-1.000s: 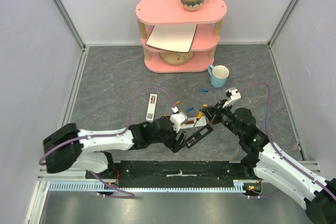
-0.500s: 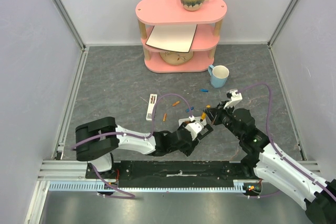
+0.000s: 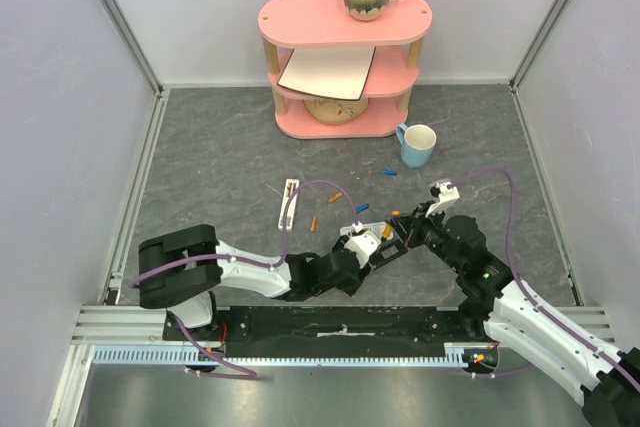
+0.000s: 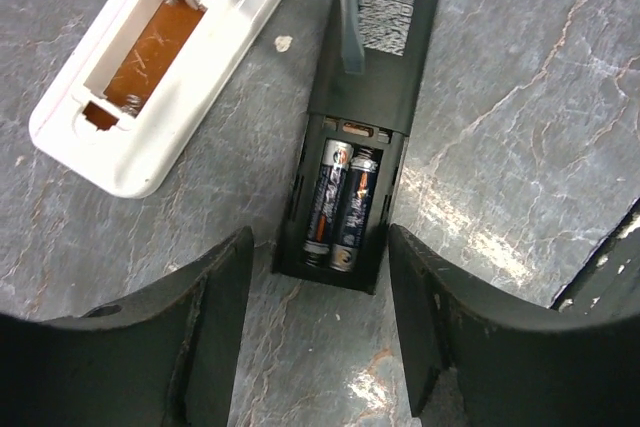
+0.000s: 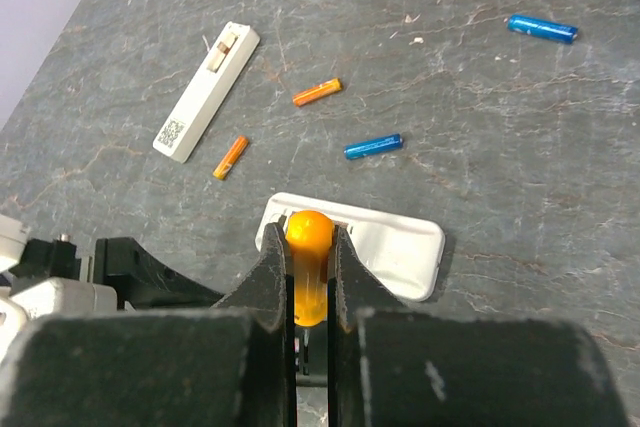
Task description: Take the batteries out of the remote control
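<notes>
A black remote point(image 4: 365, 77) lies on the grey table with its compartment open, and two dark batteries point(image 4: 340, 209) sit side by side in it. My left gripper point(image 4: 320, 342) is open, its fingers point(image 4: 215, 327) either side of the remote's near end, apart from it. My right gripper point(image 5: 310, 277) is shut on the orange-handled screwdriver point(image 5: 308, 247), whose shaft point(image 4: 347, 7) lies over the black remote. A short white remote point(image 5: 380, 242) with an empty open compartment point(image 4: 150, 52) lies beside it. Loose orange point(image 5: 317, 92) and blue point(image 5: 373, 147) batteries lie beyond.
A long white remote point(image 3: 288, 203) lies to the left, with another orange battery point(image 5: 231, 157) near it and a blue one point(image 5: 541, 28) far right. A light blue mug point(image 3: 418, 144) and a pink shelf point(image 3: 340, 57) carrying a mug and plates stand at the back.
My left arm has lowered its gripper to the black remote's near end. My right gripper has moved slightly nearer with the screwdriver.
</notes>
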`<action>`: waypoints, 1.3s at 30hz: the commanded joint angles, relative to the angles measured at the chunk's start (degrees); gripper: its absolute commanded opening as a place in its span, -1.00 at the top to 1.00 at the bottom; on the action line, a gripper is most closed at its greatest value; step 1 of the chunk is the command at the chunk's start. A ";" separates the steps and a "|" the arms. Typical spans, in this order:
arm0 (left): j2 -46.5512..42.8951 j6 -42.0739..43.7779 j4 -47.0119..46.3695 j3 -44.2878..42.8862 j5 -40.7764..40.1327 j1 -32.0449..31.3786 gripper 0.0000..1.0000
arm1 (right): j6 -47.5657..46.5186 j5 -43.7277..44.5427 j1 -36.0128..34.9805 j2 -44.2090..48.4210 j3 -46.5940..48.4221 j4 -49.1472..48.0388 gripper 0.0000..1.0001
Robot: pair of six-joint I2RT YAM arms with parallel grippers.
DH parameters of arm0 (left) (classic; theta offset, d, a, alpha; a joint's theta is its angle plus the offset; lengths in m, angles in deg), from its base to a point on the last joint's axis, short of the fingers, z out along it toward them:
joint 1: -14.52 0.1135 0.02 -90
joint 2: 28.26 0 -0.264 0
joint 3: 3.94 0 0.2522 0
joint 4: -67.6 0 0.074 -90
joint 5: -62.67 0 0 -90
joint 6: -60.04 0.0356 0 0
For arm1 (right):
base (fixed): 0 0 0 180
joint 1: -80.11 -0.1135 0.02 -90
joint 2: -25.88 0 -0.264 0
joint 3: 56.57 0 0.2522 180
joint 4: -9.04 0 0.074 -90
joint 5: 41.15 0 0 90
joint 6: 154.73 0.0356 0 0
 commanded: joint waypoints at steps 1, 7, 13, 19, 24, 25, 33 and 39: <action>1.08 -3.51 6.06 3.77 -1.65 -0.90 -0.18 | 0.10 -4.63 0.08 -0.40 -1.95 -6.22 1.00; 3.45 -3.60 4.04 3.69 -0.16 -1.78 0.17 | 1.77 -7.28 -0.09 -3.66 -3.89 -11.06 1.00; 3.71 -3.78 3.16 3.77 0.54 -2.13 0.54 | 2.03 -5.17 -0.27 -2.26 -4.51 -10.02 1.00; 4.33 -4.30 3.07 3.68 0.63 -2.30 0.70 | 1.86 -3.50 -0.36 -1.55 -4.68 -8.08 1.00; 4.59 -4.65 3.59 3.42 -0.07 -2.30 0.75 | 2.30 -3.76 -0.44 -2.78 -5.03 -8.26 1.00; 4.50 -4.74 3.60 3.42 -0.16 -2.30 0.75 | 2.30 -3.67 -0.44 -3.04 -5.03 -8.17 1.00; 4.33 -4.92 4.03 3.51 -0.95 -2.30 0.79 | 2.03 -2.44 -0.45 -2.52 -5.21 -5.80 1.00; 4.15 -5.36 4.65 3.42 -2.00 -2.30 0.80 | 1.86 -2.27 -0.53 -2.87 -5.56 -4.65 1.00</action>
